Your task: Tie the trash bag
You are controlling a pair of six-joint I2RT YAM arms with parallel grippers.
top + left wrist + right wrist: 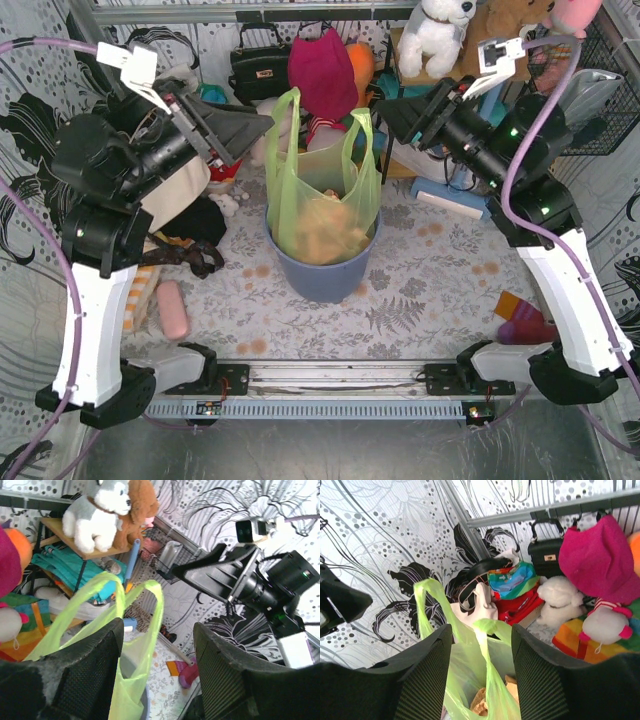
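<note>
The trash bag (322, 205), thin light-green plastic with tan crumpled paper inside, sits in a round blue bin (325, 278) at the middle of the table. Its two handles stand upright. My left gripper (262, 128) is open beside the left handle. In the left wrist view the green handle (142, 625) stands just beyond the fingertips of the open left gripper (157, 627). My right gripper (380, 113) is open by the right handle. In the right wrist view that handle (492, 627) rises just beyond the spread fingers of the right gripper (481, 630), unpinched.
A white tote bag (481, 605), a black handbag (258, 65), a magenta bag (322, 70) and plush toys (435, 35) crowd the back. A pink object (172, 310) lies at the left, and a magenta-and-orange one (525, 320) at the right.
</note>
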